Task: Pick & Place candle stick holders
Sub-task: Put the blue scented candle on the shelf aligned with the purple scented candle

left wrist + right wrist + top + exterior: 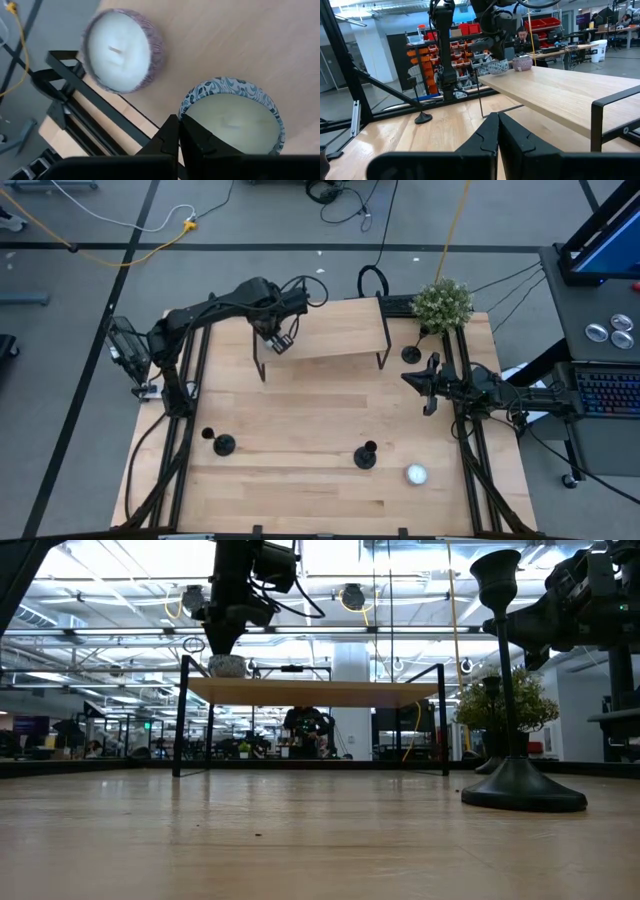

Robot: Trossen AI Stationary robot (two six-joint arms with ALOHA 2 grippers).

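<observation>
Three black candlestick holders stand upright on their round bases on the table: one near left [222, 444], one near centre [366, 455] [515, 785], one by the plant at the far right [411, 353] [490, 762]. My left gripper [278, 340] [223, 645] is shut and points down over the left end of a raised wooden shelf [330, 330]. Its tips [179, 132] are at the rim of a blue-patterned candle tin [232, 112]; a purple-patterned candle tin [120, 50] sits beside it. My right gripper [428, 383] [498, 127] is shut and empty, right of the shelf. My left gripper's shut fingers come from above at the rim [192, 100] of the blue-patterned candle tin, which rests on the shelf. I cannot tell whether they touch it.
A white tealight [416, 474] lies on the table near the right front. A potted plant [442, 304] stands at the far right corner. The shelf stands on thin black legs [180, 715]. A person [305, 730] sits in the room beyond the table.
</observation>
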